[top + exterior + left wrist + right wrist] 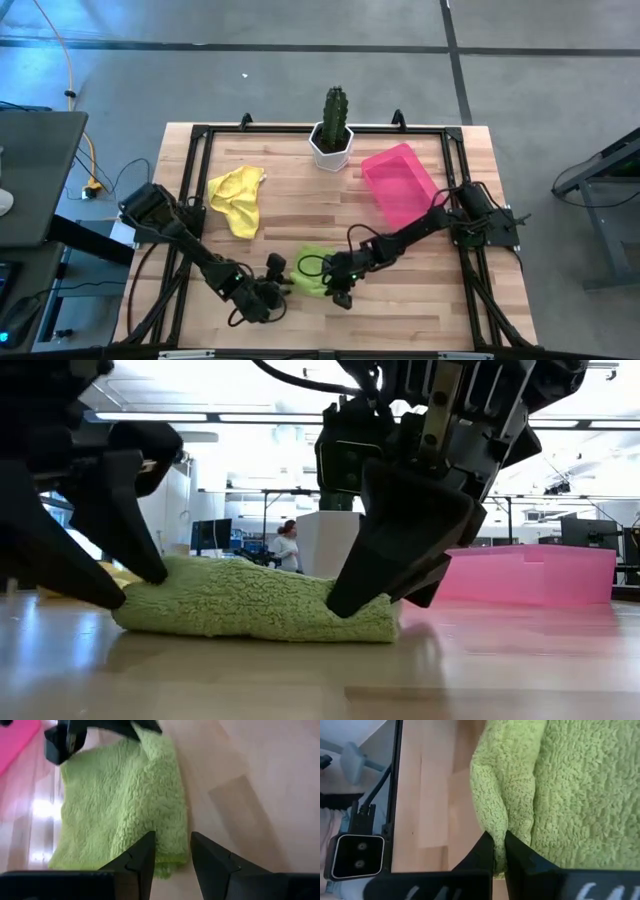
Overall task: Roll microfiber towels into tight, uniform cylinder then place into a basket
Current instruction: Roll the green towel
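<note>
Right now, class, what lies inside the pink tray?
The pink tray shows only its bare pink floor from above; no towel lies in it. The low view's near wall hides its inside.

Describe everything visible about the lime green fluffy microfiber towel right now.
The lime green fluffy microfiber towel lies low on the wooden table near its front edge, folded over into a flattened, loose bundle, not a tight cylinder. Its pile looks thick and nubby. The right gripper is shut, pinching a raised fold at one edge. The left gripper sits at the opposite edge, fingers apart.
</note>
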{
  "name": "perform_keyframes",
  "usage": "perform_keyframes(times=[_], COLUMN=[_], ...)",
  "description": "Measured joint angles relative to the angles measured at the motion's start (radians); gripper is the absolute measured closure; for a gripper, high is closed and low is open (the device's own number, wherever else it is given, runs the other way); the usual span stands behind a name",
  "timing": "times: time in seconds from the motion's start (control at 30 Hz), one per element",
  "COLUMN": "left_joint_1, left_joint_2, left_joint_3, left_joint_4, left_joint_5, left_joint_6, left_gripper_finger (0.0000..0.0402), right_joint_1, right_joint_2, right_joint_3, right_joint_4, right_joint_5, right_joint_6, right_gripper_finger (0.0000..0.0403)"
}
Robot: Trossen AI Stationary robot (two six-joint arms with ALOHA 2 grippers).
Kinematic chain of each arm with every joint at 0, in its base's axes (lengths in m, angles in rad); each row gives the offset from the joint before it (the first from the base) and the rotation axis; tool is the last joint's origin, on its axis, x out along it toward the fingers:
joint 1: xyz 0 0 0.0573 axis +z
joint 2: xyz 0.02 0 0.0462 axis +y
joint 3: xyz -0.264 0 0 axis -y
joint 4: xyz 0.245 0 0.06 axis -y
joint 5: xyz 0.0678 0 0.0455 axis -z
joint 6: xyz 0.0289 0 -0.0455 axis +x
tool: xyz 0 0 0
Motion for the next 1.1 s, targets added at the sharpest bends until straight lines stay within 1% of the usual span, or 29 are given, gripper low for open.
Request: perform_keyframes(times=[0.33, 0.47, 0.57, 0.67, 0.73, 0.87, 0.93, 1.0, 1.1], left_joint_1=[-0.012, 0.01, 0.036, 0.073, 0.101, 0.161, 0.179, 0.18, 0.179], left_joint_2=[0.0, 0.0, 0.0, 0.0, 0.0, -0.006, -0.008, -0.008, -0.007], left_joint_3=[0.031, 0.031, 0.031, 0.031, 0.032, 0.034, 0.036, 0.037, 0.037], left_joint_4=[0.005, 0.003, -0.019, -0.052, -0.069, -0.08, -0.075, -0.075, -0.074], left_joint_5=[-0.018, -0.013, 0.019, 0.065, 0.134, 0.384, 0.487, 0.546, 0.605], left_joint_6=[0.174, 0.173, 0.137, 0.08, 0.036, -0.071, -0.123, -0.183, -0.312], left_gripper_finger=[0.0286, 0.0286, 0.0285, 0.0275, 0.0262, 0.0241, 0.0237, 0.0236, 0.0238], right_joint_1=[0.0, 0.0, 0.001, 0.0, 0.0, 0.0, 0.0, 0.001, 0.0], right_joint_2=[-0.002, -0.002, -0.002, -0.002, -0.002, -0.003, -0.003, -0.003, -0.003], right_joint_3=[0.002, 0.002, 0.002, 0.002, 0.003, 0.003, 0.003, 0.003, 0.004], right_joint_4=[-0.003, -0.004, -0.003, -0.003, -0.003, -0.003, -0.003, -0.003, 0.002], right_joint_5=[0.0, 0.0, 0.001, 0.002, 0.002, 0.003, 0.003, 0.004, 0.005], right_joint_6=[0.02, 0.021, 0.021, 0.021, 0.021, 0.019, -0.004, -0.028, -0.039], right_gripper_finger=[0.0402, 0.0402, 0.0402, 0.0402, 0.0402, 0.0402, 0.0402, 0.0394, 0.0368])
